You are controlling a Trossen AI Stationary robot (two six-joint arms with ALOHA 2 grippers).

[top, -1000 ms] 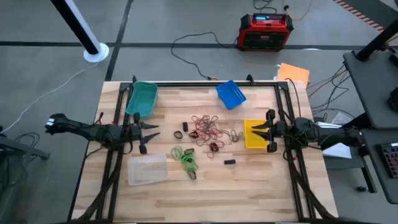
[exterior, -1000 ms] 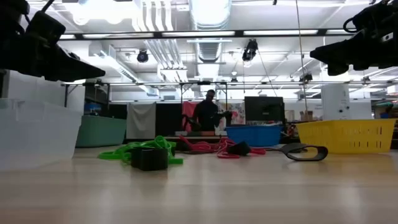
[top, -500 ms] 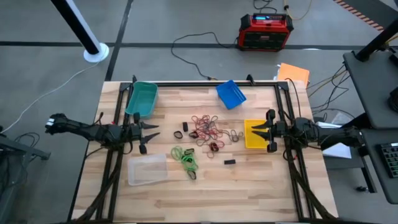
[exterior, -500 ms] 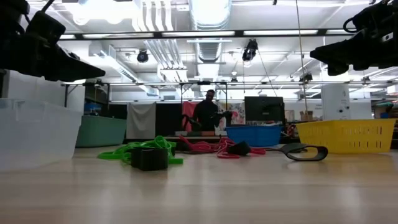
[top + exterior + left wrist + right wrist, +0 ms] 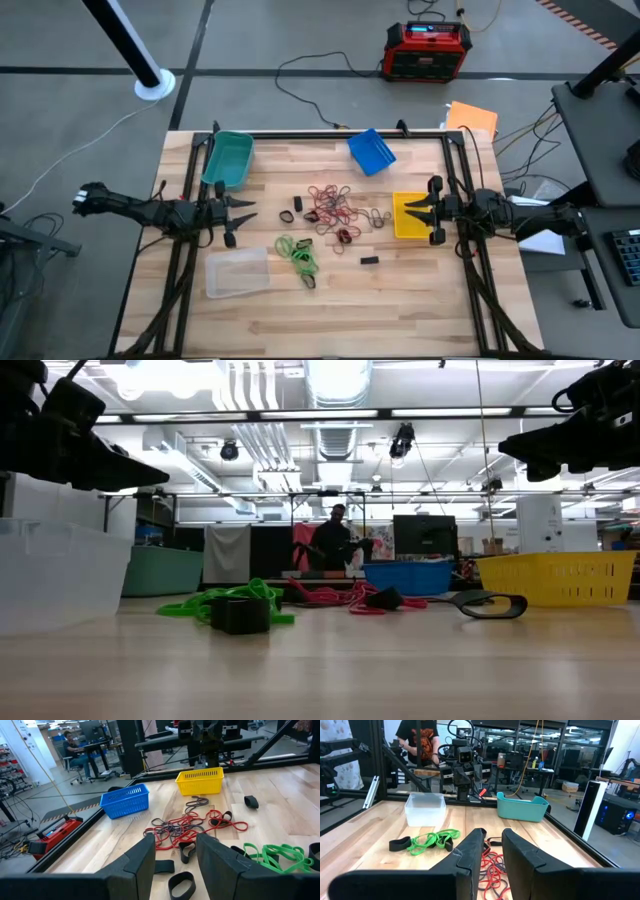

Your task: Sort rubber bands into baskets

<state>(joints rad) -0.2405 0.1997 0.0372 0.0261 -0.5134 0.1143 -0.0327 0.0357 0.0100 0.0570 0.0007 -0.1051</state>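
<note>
The rubber bands lie loose at mid-table: a red and dark tangle (image 5: pixel 330 205), a green bunch (image 5: pixel 298 252) and a few black loops (image 5: pixel 287 216). Four baskets rest on the table: teal (image 5: pixel 229 158) at the far left, blue (image 5: pixel 371 151) at the far middle, yellow (image 5: pixel 408 215) at the right, clear (image 5: pixel 237 272) at the near left. My left gripper (image 5: pixel 245 212) hovers open at the left edge, pointing level toward the bands (image 5: pixel 200 822). My right gripper (image 5: pixel 412 210) hovers above the yellow basket with a narrow empty gap between its fingers (image 5: pixel 493 832).
A small black block (image 5: pixel 370 260) lies near the bands, toward the near side. Black frame rails (image 5: pixel 190 250) run along the table's left and right edges under the arms. A red power unit (image 5: pixel 428 50) sits on the floor beyond the table. A person (image 5: pixel 332 545) stands far behind.
</note>
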